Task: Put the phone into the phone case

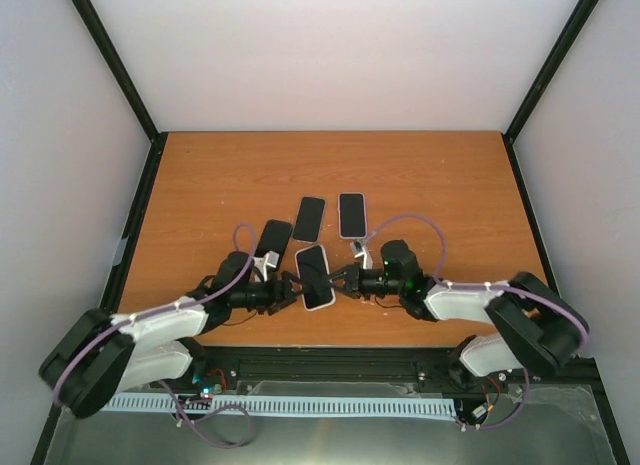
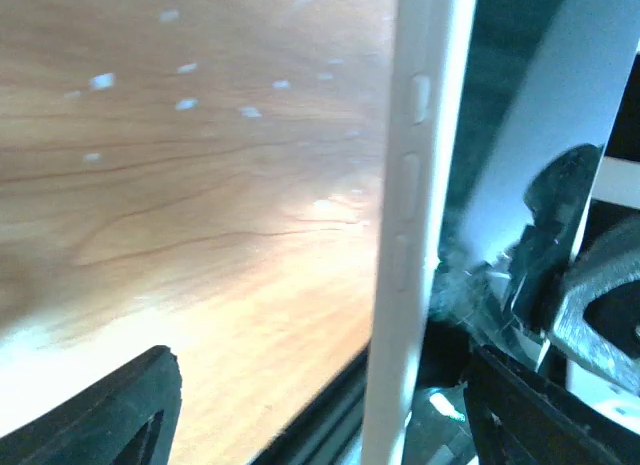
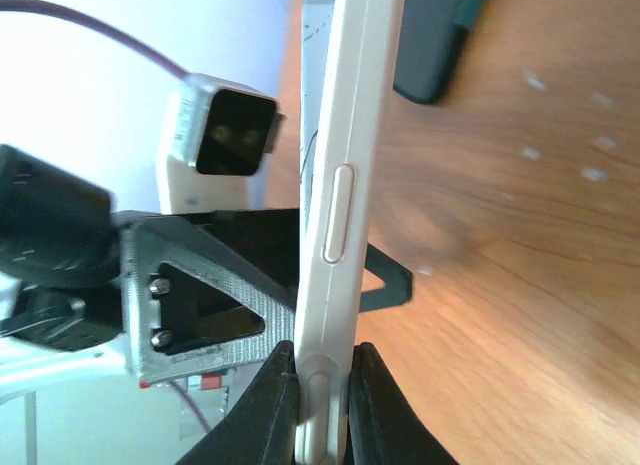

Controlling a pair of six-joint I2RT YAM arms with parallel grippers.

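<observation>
A phone (image 1: 315, 277) with a dark face and a white rim is held roughly flat, face up, between both arms, just above the near middle of the wooden table (image 1: 430, 185). Its white side (image 3: 335, 185) with a long button runs up through the right wrist view. A seam along that side suggests the phone case around it. My right gripper (image 3: 325, 410) is shut on the middle of its long right side, one dark fingertip on each face. My left gripper (image 2: 330, 415) stands open on the opposite side, with the white edge (image 2: 410, 235) between its fingers but nearer the right one, not clamped.
Two black phones (image 1: 272, 238) (image 1: 309, 218) and a white-rimmed one (image 1: 351, 215) lie flat just behind the grippers. A dark slab (image 3: 430, 40) lies on the wood at the top of the right wrist view. The table's front rail (image 1: 330, 360) runs close below both grippers.
</observation>
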